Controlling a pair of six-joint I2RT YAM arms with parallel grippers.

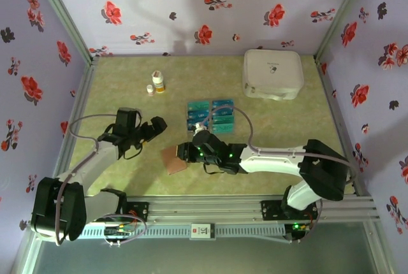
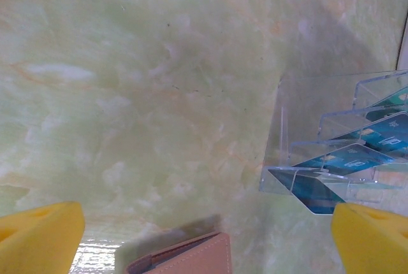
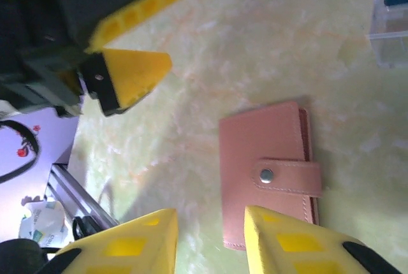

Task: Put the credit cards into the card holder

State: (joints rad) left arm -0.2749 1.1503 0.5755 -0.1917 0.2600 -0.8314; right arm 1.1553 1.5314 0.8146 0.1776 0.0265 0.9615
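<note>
Left wrist: card holder [image 2: 185, 258] cut off; left fingers [image 2: 38, 236] and right fingers [image 3: 287, 245] apart, empty.

Smooth matt leather-look card holder [image 3: 255, 140], shiny metal snap [image 3: 266, 174]. Pretty glossy marble-print table [image 2: 127, 95] tbh. Clear glossy plastic rack [image 2: 285, 135] at 3 o'clock, slick credit cards [image 2: 354, 158] inside.

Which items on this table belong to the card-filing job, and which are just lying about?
Job: teal-blue rectangular credit cards, standing in a clear acrylic rack; flat pink leather card holder, snapped shut.
Lying about: large white rounded-square case; small white-capped bottle; smaller bottle beside it.
</note>
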